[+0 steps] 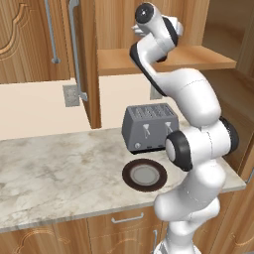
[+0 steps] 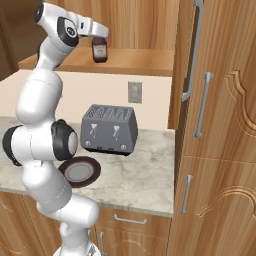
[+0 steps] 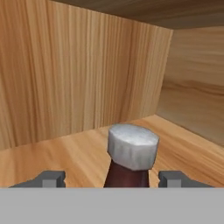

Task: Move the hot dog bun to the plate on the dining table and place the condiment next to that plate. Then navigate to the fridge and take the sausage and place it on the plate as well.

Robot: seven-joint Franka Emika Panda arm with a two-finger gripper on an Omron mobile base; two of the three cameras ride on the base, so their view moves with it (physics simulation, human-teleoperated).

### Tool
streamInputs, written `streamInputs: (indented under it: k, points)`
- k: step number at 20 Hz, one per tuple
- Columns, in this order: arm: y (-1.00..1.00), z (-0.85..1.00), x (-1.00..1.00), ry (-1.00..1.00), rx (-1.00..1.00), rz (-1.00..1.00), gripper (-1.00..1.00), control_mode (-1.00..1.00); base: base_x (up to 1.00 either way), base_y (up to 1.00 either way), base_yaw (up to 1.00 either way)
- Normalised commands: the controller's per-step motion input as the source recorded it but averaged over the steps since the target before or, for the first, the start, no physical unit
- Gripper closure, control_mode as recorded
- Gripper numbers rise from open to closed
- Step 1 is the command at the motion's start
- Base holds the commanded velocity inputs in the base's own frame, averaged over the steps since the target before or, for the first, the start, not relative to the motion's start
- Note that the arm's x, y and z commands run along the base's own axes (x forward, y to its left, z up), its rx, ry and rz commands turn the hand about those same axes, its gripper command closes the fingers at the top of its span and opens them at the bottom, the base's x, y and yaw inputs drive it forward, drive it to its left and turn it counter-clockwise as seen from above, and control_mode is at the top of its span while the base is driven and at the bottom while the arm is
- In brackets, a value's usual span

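Left base view, left to right:
- Marble counter [image 1: 59, 173], grey-beige veined top, spanning the lower left and centre of the frame.
- Wall outlet [image 1: 71, 95], on the pale wall at centre left.
- Toaster [image 1: 149, 127], grey, four-slot, standing at frame centre on the counter.
- Plate [image 1: 144, 175], round, dark rim with lighter centre, lying just in front of the toaster, nothing on it.
- Wooden shelf [image 1: 198, 58], upper right, above the toaster; the arm reaches up to it.

Right base view:
- Gripper [image 2: 100, 39], upper left of the frame, at shelf height, over the top of the condiment.
- Condiment [image 2: 100, 51], dark reddish-brown bottle with pale label, upright on the shelf.

Hand view:
- Condiment cap, pale grey here, at lower centre, between the two fingertips [image 3: 51, 178]. The tips stand apart, one on each side of the neck, with a gap showing on both sides; no contact visible.
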Motion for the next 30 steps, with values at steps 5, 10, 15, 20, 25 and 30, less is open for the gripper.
streamInputs:
  k: [5,10,15,20,25,30]
  points:
    - [0.00,0.00,0.00,0.00,0.00,-0.02,1.00,-1.00,0.00,0.00,0.00]
    - [0.00,0.02,-0.64,-0.13,0.00,0.00,1.00,-1.00,0.00,0.00,0.00]
    - [-0.13,0.00,-1.00,-0.19,0.00,0.04,1.00,-1.00,0.00,0.00,0.00]
    - [-0.22,0.00,-1.00,-0.02,0.00,0.14,1.00,-1.00,0.00,0.00,0.00]
    - [-0.06,0.00,-1.00,0.13,0.00,0.17,1.00,-1.00,0.00,0.00,0.00]
    - [0.00,0.00,-1.00,0.18,0.00,0.17,1.00,-1.00,0.00,0.00,0.00]
